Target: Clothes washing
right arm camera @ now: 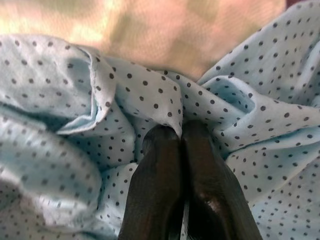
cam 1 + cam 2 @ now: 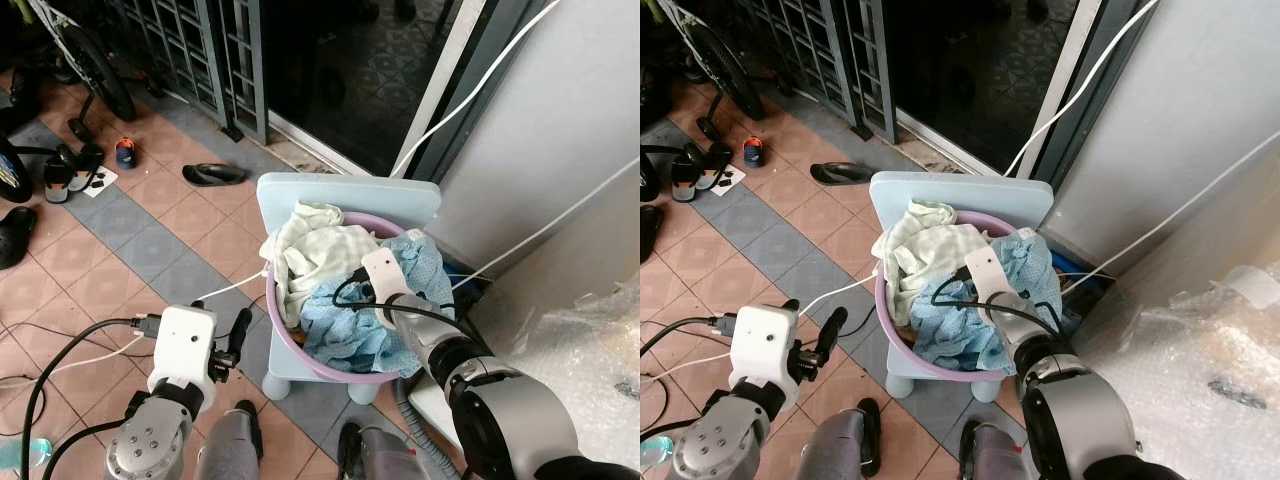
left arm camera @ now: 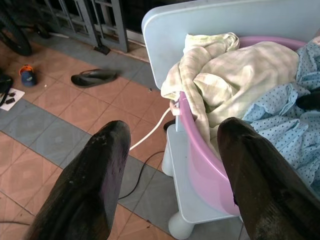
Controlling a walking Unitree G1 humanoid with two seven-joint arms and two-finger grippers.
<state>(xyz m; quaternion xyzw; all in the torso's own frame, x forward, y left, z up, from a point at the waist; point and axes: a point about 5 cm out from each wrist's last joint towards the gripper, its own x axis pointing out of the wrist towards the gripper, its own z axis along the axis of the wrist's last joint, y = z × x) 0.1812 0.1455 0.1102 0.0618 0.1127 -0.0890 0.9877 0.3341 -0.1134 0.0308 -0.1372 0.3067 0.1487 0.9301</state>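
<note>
Already your right gripper (image 1: 176, 135) is down in the pink basin (image 2: 300, 343), and its fingers (image 1: 155, 170) are pressed together with a fold of the blue dotted garment (image 2: 355, 330) caught at their tips, so that arm is the one on the cloth. The basin sits on a pale blue plastic chair (image 2: 340, 195) straight ahead of you, hard by the grey wall (image 2: 560, 120), and the clothes are heaped in it: the blue garment fills the near and right side, while the cream garment (image 2: 315, 250) lies on the far left side and drapes over the rim. What matters for your next move is direction: from the closed fingers the pile lies below and all around, with the cream cloth just beyond the pinch, so a lift would have to go straight up to draw the blue piece free without dragging its neighbour. How much cloth is really held is hard to judge; it looks like a thin fold, which could slip. Your left gripper (image 3: 172, 170) hangs off to the left, outside the basin and well apart from the clothes, its fingers (image 3: 95, 175) spread wide on nothing; from there the basin rim and the draped cream edge lie ahead and slightly right
</note>
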